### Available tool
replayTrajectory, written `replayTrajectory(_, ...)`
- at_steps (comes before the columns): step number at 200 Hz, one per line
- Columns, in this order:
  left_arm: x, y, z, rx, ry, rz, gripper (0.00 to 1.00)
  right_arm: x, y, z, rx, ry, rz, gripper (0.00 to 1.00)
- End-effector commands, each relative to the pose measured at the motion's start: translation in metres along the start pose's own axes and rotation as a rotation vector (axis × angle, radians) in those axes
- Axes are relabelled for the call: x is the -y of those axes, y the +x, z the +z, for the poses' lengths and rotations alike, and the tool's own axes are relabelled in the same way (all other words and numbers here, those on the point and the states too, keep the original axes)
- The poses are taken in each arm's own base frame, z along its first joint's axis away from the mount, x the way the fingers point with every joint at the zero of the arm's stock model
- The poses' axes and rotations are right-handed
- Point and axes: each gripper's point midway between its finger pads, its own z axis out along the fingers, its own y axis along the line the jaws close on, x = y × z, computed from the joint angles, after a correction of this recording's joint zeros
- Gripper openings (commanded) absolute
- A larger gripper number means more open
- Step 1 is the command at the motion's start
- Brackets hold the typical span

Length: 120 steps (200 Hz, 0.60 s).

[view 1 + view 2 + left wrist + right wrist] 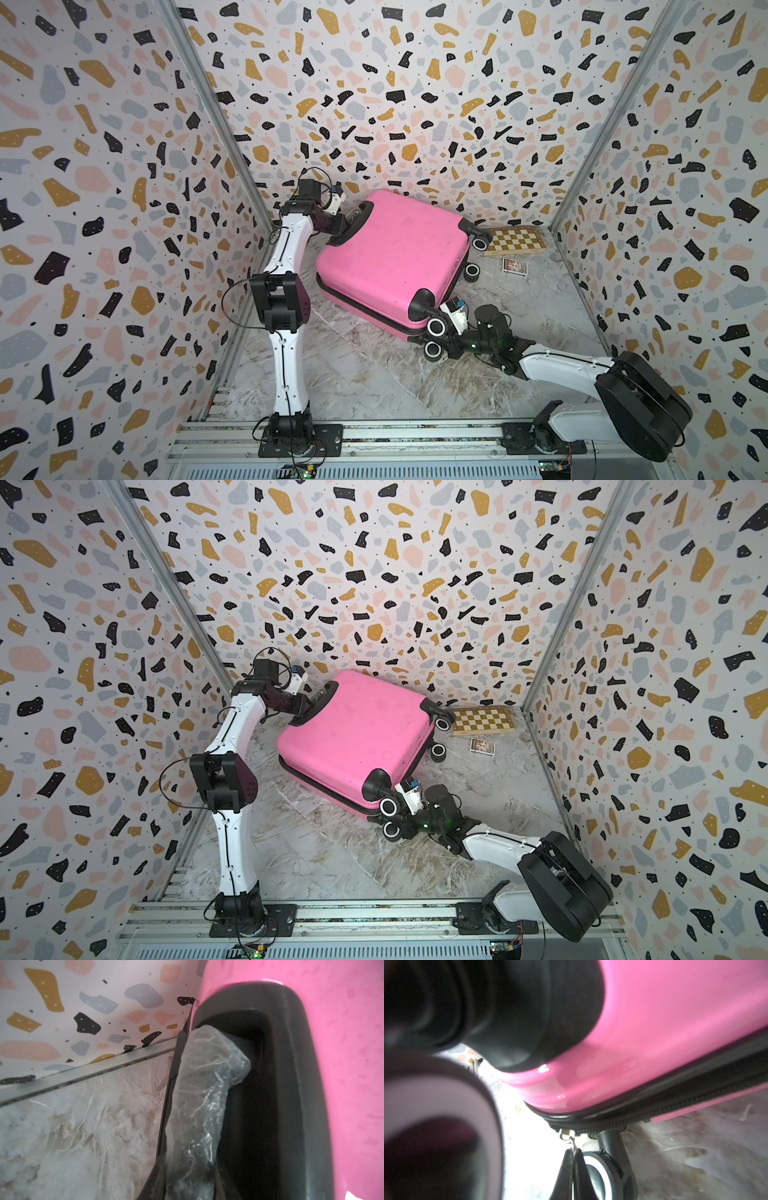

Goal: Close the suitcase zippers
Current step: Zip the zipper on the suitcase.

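Marble counter (353, 374): my right pincer (573, 1153) pinches the zipper pull (571, 1142) for dragging; left pincer (345, 224), grip unclear, likely steadies the suitcase (395, 257).

Suitcase (390, 257) on table (353, 374), chessboard (515, 241) behind-right; left claw (338, 226) at far handle (291, 1064), right claw (573, 1157) on near zipper pull (572, 1142).

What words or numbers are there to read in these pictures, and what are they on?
No text can be read anywhere.
Small box beside the chessboard: it has a printed picture, too small and blurred to read.
Suitcase: no words or brand show.
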Motion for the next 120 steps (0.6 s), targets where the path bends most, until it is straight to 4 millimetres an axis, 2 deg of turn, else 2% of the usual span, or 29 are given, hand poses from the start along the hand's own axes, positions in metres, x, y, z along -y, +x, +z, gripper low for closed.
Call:
replayTrajectory(1,-0.008,0.097,-0.007,-0.307,-0.058,-0.236,0.18,0.005,-0.006,-0.005,-0.005,0.026,-0.031,0.00)
replayTrajectory(27,-0.033,0.116,-0.048,-0.197,-0.142,-0.455,0.16,0.016,-0.015,-0.015,0.028,0.021,0.004,0.00)
replayTrajectory(40,-0.037,0.125,-0.069,-0.134,-0.177,-0.527,0.16,0.020,-0.023,-0.020,0.053,0.011,0.010,0.00)
replayTrajectory(79,-0.012,0.161,-0.108,-0.041,-0.214,-0.587,0.16,0.046,-0.048,-0.030,0.109,0.037,0.023,0.00)
replayTrajectory(92,0.000,0.170,-0.117,-0.010,-0.195,-0.607,0.19,0.058,-0.057,-0.032,0.123,0.048,0.026,0.00)
replayTrajectory(102,0.007,0.177,-0.126,0.010,-0.194,-0.612,0.27,0.067,-0.064,-0.033,0.134,0.053,0.031,0.00)
replayTrajectory(117,0.012,0.182,-0.143,0.026,-0.229,-0.568,0.56,0.079,-0.072,-0.033,0.135,0.049,0.034,0.00)
replayTrajectory(120,0.010,0.183,-0.147,0.028,-0.250,-0.556,0.64,0.080,-0.073,-0.033,0.135,0.049,0.032,0.00)
